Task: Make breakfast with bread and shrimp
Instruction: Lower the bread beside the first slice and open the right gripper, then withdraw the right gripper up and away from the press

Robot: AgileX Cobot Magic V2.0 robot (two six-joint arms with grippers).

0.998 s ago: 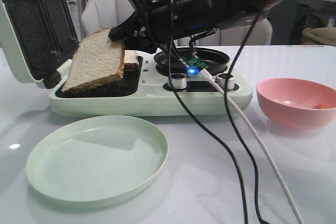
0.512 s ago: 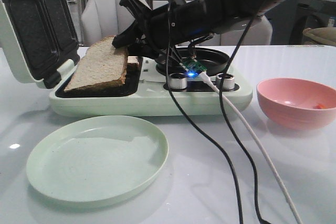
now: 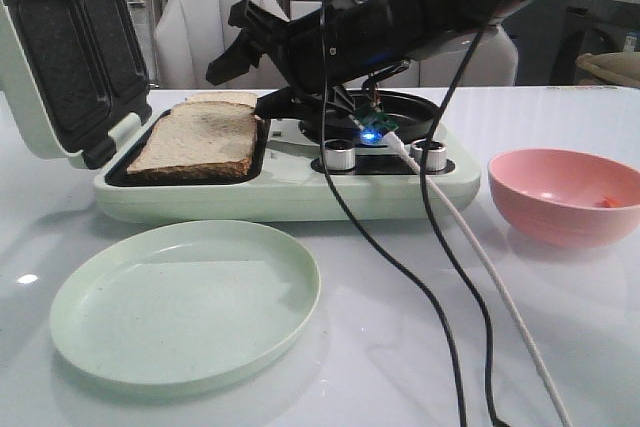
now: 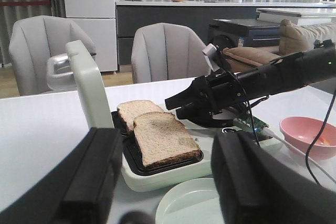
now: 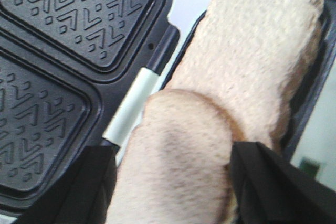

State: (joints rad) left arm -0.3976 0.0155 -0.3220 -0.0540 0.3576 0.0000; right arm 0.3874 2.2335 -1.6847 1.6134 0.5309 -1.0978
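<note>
With the sandwich maker (image 3: 280, 197) lying open, its lid (image 3: 60, 52) tipped back, we judge the bread-laying step nearly done: both slices of bread (image 3: 200, 139) lie flat in the black tray, the near one overlapping the far one's edge. Our right gripper (image 3: 243, 72) hovers just above them with jaws spread wide and empty, so lifting straight up and clear of the crust should leave the slices undisturbed. Our left gripper (image 4: 163, 182) waits near the green plate (image 3: 185, 302), fingers wide apart, holding nothing. Next, we think, comes the pink bowl (image 3: 566, 192), where the tiny orange shrimp (image 3: 610, 203) rests against the inner wall.
</note>
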